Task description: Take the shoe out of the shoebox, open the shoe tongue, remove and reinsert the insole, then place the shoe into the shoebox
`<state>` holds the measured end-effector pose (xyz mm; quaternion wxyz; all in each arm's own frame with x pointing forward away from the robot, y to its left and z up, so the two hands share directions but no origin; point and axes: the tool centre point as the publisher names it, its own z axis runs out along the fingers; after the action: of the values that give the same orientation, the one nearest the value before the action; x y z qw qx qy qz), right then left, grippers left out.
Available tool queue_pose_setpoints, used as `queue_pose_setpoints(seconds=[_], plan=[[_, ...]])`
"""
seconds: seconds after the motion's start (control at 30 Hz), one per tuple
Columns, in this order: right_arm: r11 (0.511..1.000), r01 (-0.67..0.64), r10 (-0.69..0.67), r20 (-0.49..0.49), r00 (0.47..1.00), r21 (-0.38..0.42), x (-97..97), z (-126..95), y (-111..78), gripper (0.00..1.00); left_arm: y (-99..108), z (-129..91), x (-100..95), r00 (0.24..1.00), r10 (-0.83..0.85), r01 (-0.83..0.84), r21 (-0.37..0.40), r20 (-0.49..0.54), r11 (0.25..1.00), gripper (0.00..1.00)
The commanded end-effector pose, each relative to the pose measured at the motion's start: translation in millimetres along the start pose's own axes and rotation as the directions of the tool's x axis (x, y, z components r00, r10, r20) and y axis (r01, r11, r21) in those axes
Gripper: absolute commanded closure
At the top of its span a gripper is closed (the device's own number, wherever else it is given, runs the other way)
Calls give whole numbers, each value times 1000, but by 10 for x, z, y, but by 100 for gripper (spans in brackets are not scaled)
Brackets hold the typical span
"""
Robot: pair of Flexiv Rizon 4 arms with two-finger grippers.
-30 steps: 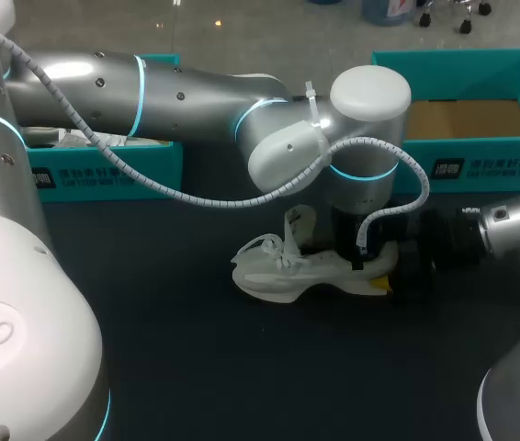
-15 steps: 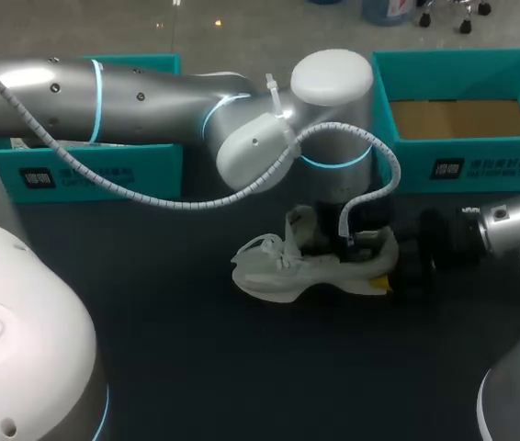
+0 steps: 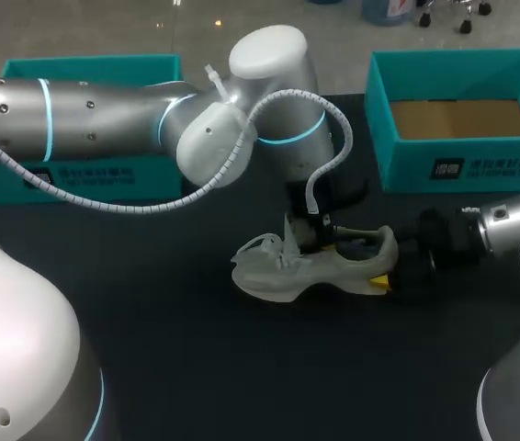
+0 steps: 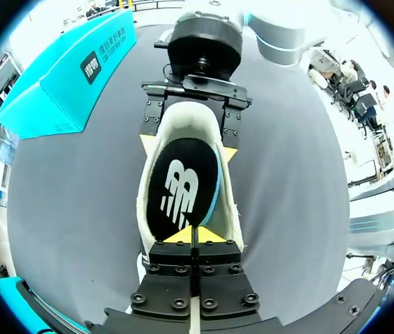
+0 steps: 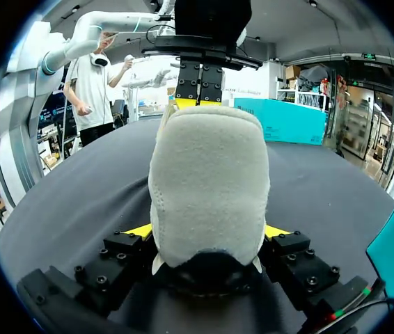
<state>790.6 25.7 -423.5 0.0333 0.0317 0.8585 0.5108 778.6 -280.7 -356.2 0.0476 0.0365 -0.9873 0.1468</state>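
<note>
Cream knit sneaker (image 3: 308, 268) stands on its sole on the dark table (image 3: 196, 367), well apart from the teal shoebox (image 3: 462, 167).

Right gripper (image 5: 207, 233): fingers set wide, one each side of the heel, both touching, so the heel is clamped.

Left gripper (image 4: 193, 236): over the shoe's opening, fingers drawn almost together at the front end of the black insole (image 4: 182, 186). I cannot tell whether anything thin is pinched between them.

Handling (judgement):
- Shoe looks light, and its soft upper is likely to collapse under a squeeze.
- Padded heel looks the stiffest part and the best place to hold.
- Insole looks thin and floppy. Take it at the exposed heel edge and expect it to bend and drag.
</note>
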Motion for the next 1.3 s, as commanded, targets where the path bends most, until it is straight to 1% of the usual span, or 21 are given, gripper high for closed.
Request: queue_pose_setpoints(seconds=[0.03, 0.13, 0.17, 0.27, 0.53, 0.63, 0.87, 1.0, 1.03, 1.07, 1.13, 1.17, 1.23, 1.27, 1.3], plan=[[1000, 0, 0, 1, 1000, 2, -7, 35, -27, 100, 98, -63, -31, 1000, -1, 1, 75, -12, 997, 100], [1000, 0, 0, 1, 1000, 2, -7, 35, -27, 100, 80, -91, -23, 999, 18, -14, 108, -36, 994, 100], [1000, 0, 0, 1, 1000, 2, -7, 35, -27, 100, 62, -105, -21, 998, 33, -25, 135, -56, 990, 100], [1000, 0, 0, 1, 1000, 2, -7, 35, -27, 100, -4, -152, -8, 995, 58, -44, 170, -76, 984, 100], [1000, 0, 0, 1, 1000, 2, -7, 35, -27, 100, -201, -269, 93, 988, 121, -97, 224, -96, 970, 100], [1000, 0, 0, 1, 1000, 2, -7, 35, -27, 100, -239, -274, 118, 984, 140, -111, 240, -109, 964, 100], [1000, 0, 0, 1, 1000, 2, -7, 35, -27, 100, -267, -268, 105, 970, 189, -132, 328, -150, 935, 100], [1000, 0, 0, 1, 1000, 2, -7, 35, -27, 100, -290, -252, 99, 971, 188, -131, 329, -149, 935, 99], [1000, 0, 0, 1, 1000, 2, -7, 35, -27, 100, -288, -244, 98, 972, 182, -126, 326, -148, 937, 80], [1000, 0, 0, 1, 1000, 2, -7, 35, -27, 100, -285, -239, 97, 974, 175, -122, 319, -142, 940, 75], [1000, 0, 0, 1, 1000, 2, -7, 35, -27, 100, -280, -222, 97, 974, 175, -122, 318, -143, 940, 73], [1000, 0, 0, 1, 1000, 2, -7, 35, -27, 100, -278, -215, 101, 975, 173, -121, 317, -142, 941, 69], [1000, 0, 0, 1, 1000, 2, -7, 35, -27, 100, -278, -212, 109, 975, 171, -120, 319, -138, 940, 61], [1000, 0, 0, 1, 1000, 2, -7, 35, -27, 100, -280, -215, 122, 976, 173, -122, 322, -134, 939, 53], [1000, 0, 0, 1, 1000, 2, -7, 35, -27, 100, -285, -221, 133, 977, 172, -125, 325, -122, 937, 51]])
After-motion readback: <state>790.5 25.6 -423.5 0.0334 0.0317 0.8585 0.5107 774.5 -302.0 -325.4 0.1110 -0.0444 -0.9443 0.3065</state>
